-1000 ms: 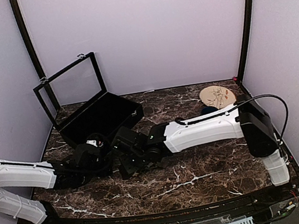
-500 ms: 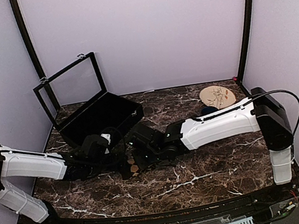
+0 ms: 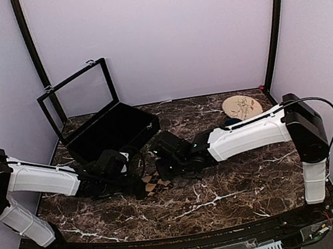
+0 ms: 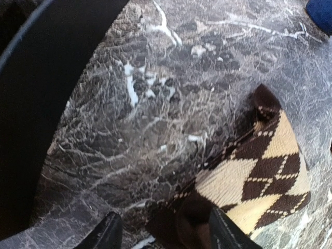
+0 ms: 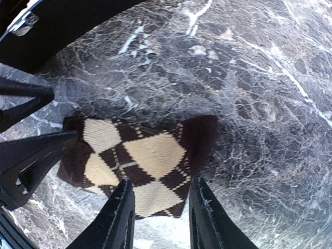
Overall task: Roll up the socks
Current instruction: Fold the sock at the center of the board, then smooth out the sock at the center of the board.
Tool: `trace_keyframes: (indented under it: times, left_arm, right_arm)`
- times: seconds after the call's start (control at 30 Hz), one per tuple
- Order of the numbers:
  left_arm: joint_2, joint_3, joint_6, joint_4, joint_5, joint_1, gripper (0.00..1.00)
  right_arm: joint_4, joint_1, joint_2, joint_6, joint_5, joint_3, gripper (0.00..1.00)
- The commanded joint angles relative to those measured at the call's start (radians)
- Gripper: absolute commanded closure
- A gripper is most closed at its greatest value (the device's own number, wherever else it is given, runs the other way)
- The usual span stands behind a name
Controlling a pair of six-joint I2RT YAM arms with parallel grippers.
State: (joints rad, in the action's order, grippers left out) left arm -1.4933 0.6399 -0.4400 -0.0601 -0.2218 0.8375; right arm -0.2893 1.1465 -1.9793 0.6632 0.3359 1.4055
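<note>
Both half-open, left gripper (image 4: 162,220) and right gripper (image 5: 162,184), straddling argyle sock (image 5: 148,153)

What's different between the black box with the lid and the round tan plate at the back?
The black rectangular box is dark and straight-walled; the round tan plate is pale, flat and bears a painted motif. The box sits at the back left, the plate at the back right. The box has a framed lid standing open; the plate has no lid. Both rest on the dark marble table.
</note>
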Motion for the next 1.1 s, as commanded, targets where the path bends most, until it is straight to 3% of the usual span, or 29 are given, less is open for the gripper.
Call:
trace_keyframes:
  times: [0.0, 0.17, 0.5, 0.67, 0.8, 1.07]
  left_arm:
    - [0.007, 0.015, 0.004, 0.054, 0.031, -0.005, 0.42]
    - [-0.009, 0.022, 0.008, 0.060, 0.041, -0.005, 0.45]
    - [-0.039, 0.041, 0.011, 0.083, 0.067, -0.005, 0.62]
    - [-0.037, 0.043, 0.016, 0.084, 0.071, -0.005, 0.78]
    - [-0.043, 0.042, 0.017, 0.087, 0.075, -0.005, 1.00]
    - [-0.036, 0.038, 0.017, 0.097, 0.073, -0.005, 1.00]
  right_arm:
    - [0.056, -0.025, 0.032, -0.009, -0.006, -0.021, 0.66]
    - [0.079, -0.040, 0.024, -0.011, -0.018, -0.026, 0.67]
    - [0.100, -0.053, 0.006, -0.020, -0.043, -0.015, 0.67]
    - [0.115, -0.059, -0.009, -0.019, -0.062, -0.014, 0.68]
    - [0.137, -0.065, -0.020, -0.006, -0.084, -0.026, 0.69]
    - [0.334, -0.090, -0.028, 0.058, -0.215, -0.105, 0.75]
